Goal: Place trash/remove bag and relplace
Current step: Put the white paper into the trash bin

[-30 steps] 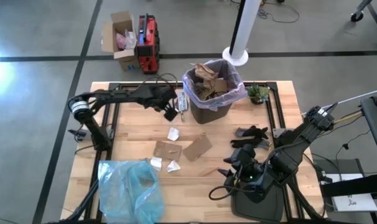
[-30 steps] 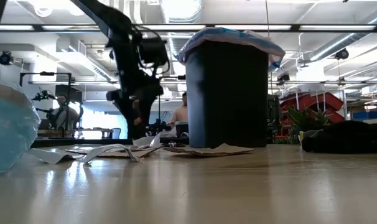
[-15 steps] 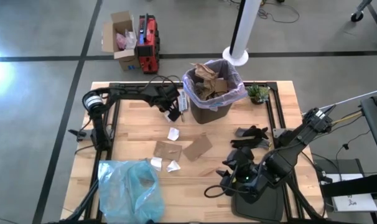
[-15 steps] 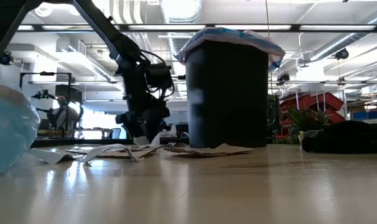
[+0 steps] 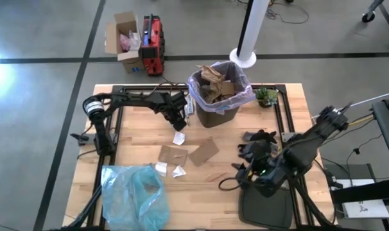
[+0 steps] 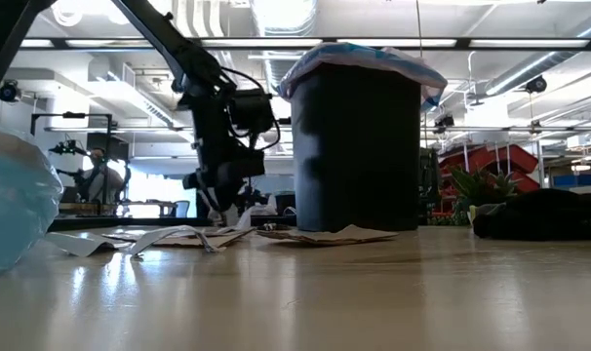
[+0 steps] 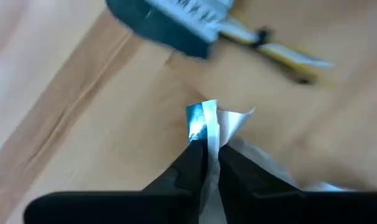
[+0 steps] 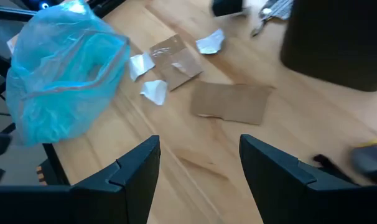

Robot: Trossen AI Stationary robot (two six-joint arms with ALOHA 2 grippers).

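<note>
The black bin (image 5: 217,106), lined with the pale lavender bag (image 5: 246,95), stands at the table's far middle with brown cardboard inside. Trash lies on the wood in front of it: two cardboard scraps (image 5: 203,152) and white paper bits (image 5: 161,168). My left gripper (image 5: 179,127) is low beside the bin's left side, shut on a white paper bit (image 7: 229,121). My right gripper (image 8: 200,168) hangs open above the table's near right, holding nothing. A crumpled light-blue plastic bag (image 5: 135,196) rests at the near left corner. My left gripper pinches the white paper bit's raised edge, with a shiny blue patch (image 7: 198,124), between its two fingertips. The fingers come steeply from above, pointing down. The rest of the bit (image 7: 263,168) lies on the wood.
A small potted plant (image 5: 266,96) stands right of the bin. A dark crumpled object (image 5: 259,138) and a black pad (image 5: 265,208) lie on the right side. A dark tool with a white label (image 7: 176,22) lies by the bin. Bare wood shows in the table's near middle.
My left gripper has come down and a little toward the near edge onto the white paper bit beside the bin, and its fingers have come together on it. My right gripper has shifted slightly toward the table's far edge.
</note>
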